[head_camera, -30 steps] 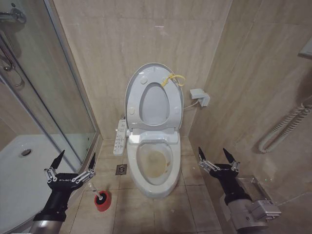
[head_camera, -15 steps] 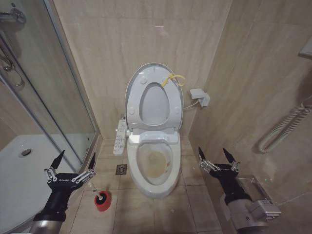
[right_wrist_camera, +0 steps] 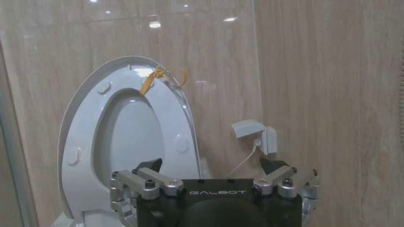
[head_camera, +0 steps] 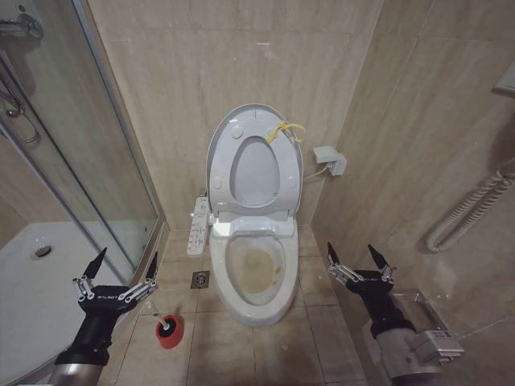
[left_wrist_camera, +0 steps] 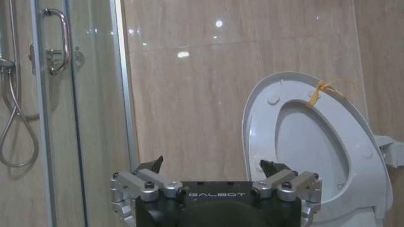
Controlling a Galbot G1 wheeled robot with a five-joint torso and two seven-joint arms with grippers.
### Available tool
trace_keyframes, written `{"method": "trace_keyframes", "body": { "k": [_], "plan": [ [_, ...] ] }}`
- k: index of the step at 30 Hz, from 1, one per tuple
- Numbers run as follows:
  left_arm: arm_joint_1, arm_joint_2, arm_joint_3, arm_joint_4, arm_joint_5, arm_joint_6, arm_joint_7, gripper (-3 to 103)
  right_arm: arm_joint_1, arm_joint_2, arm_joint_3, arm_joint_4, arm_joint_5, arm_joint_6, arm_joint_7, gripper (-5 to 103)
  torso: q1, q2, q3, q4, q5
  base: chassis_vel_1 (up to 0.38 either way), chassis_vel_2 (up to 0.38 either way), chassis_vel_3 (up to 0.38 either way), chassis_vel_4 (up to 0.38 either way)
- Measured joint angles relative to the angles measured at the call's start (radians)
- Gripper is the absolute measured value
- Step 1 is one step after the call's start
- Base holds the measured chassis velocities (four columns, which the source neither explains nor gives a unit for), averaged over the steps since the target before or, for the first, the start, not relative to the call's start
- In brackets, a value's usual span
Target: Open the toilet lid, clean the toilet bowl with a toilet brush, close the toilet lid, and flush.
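At the far left of the head view, beside the shower tray (head_camera: 32,289), the left gripper (head_camera: 121,261) is held in the air with its fingers spread wide and nothing between them. Just beside and below it, on the floor tiles, the toilet brush (head_camera: 165,326) is seen standing in its red holder cup (head_camera: 169,334), untouched. In the middle, the toilet lid (head_camera: 219,153) is raised upright against the wall, with the yellow cord loop (head_camera: 286,131) hanging at its top edge, and the stained toilet bowl (head_camera: 256,269) is exposed. To the right, near the bowl's side, the right gripper (head_camera: 358,259) is likewise held open and empty. The brush is judged to be the next thing needed. Its handle is small and low; if it is approached off-centre, the light cup could be tipped or dragged along with it.
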Motion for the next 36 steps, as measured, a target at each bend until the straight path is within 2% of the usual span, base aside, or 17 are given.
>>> {"method": "trace_keyframes", "body": {
  "k": [17, 19, 21, 24, 25, 27, 28, 29, 31, 32, 33, 34, 36],
  "plan": [
    [-0.008, -0.001, 0.005, 0.004, -0.001, 0.008, 0.001, 100, 0.0, 0.0, 0.0, 0.0, 0.0, 0.0, 0.0, 100, 0.0, 0.0, 0.0, 0.0001, 0.0001, 0.0, 0.0, 0.0, 0.0],
    [-0.047, -0.006, 0.027, 0.029, -0.007, 0.054, 0.006, 100, 0.0, 0.0, 0.0, 0.0, 0.0, 0.0, 0.0, 100, 0.0, 0.0, 0.0, 0.0002, 0.0, 0.0, 0.0, 0.0, 0.0],
    [-0.067, -0.009, 0.04, 0.041, -0.011, 0.076, 0.01, 100, 0.0, 0.0, 0.0, 0.0, 0.0, 0.0, 0.0, 100, 0.0, 0.0, 0.0, 0.0, -0.0001, 0.0, 0.0, 0.0, 0.0],
    [-0.159, -0.023, 0.096, 0.099, -0.028, 0.184, 0.029, 100, 0.0, 0.0, 0.0, 0.0, 0.0, 0.0, 0.0, 100, 0.0, 0.0, 0.0, -0.0002, -0.0001, 0.0, 0.0, 0.0, 0.0],
    [-0.159, -0.023, 0.096, 0.099, -0.028, 0.184, 0.029, 100, 0.0, 0.0, 0.0, 0.0, 0.0, 0.0, 0.0, 100, 0.0, 0.0, 0.0, -0.0002, -0.0001, 0.0, 0.0, 0.0, 0.0],
    [-0.212, -0.031, 0.129, 0.133, -0.038, 0.246, 0.039, 100, 0.0, 0.0, 0.0, 0.0, 0.0, 0.0, 0.0, 100, 0.0, 0.0, 0.0, -0.0001, -0.0002, 0.0, 0.0, 0.0, 0.0],
    [-0.255, -0.037, 0.155, 0.16, -0.045, 0.295, 0.047, 100, 0.0, 0.0, 0.0, 0.0, 0.0, 0.0, 0.0, 100, 0.0, 0.0, 0.0, -0.0001, -0.0001, 0.0, 0.0, 0.0, 0.0],
    [-0.255, -0.037, 0.155, 0.16, -0.045, 0.295, 0.047, 100, 0.0, 0.0, 0.0, 0.0, 0.0, 0.0, 0.0, 100, 0.0, 0.0, 0.0, -0.0001, -0.0001, 0.0, 0.0, 0.0, 0.0],
    [-0.311, -0.046, 0.189, 0.195, -0.055, 0.361, 0.057, 100, 0.0, 0.0, 0.0, 0.0, 0.0, 0.0, 0.0, 100, 0.0, 0.0, 0.0, 0.0, 0.0, 0.0, 0.0, 0.0, 0.0],
    [-0.347, -0.055, 0.215, 0.218, -0.06, 0.366, 0.072, 100, 0.0, 0.0, 0.0, 0.0, 0.0, 0.0, 0.0, 100, 0.0, 0.0, 0.0, 0.0002, 0.0002, 0.0, 0.0, 0.0, 0.0],
    [-0.374, -0.07, 0.252, 0.229, -0.066, 0.33, 0.095, 100, 0.0, 0.0, 0.0, 0.0, 0.0, 0.0, 0.0, 100, 0.0, 0.0, 0.0, -0.0005, -0.0007, 0.0, 0.0, 0.0, 0.0],
    [-0.374, -0.07, 0.252, 0.229, -0.066, 0.33, 0.095, 100, 0.0, 0.0, 0.0, 0.0, 0.0, 0.0, 0.0, 100, 0.0, 0.0, 0.0, -0.0005, -0.0007, 0.0, 0.0, 0.0, 0.0],
    [-0.388, -0.081, 0.274, 0.234, -0.068, 0.291, 0.112, 100, 0.0, 0.0, 0.0, 0.0, 0.0, 0.0, 0.0, 100, 0.0, 0.0, 0.0, -0.0002, 0.0004, 0.0, 0.0, 0.0, 0.0]
  ]
}}
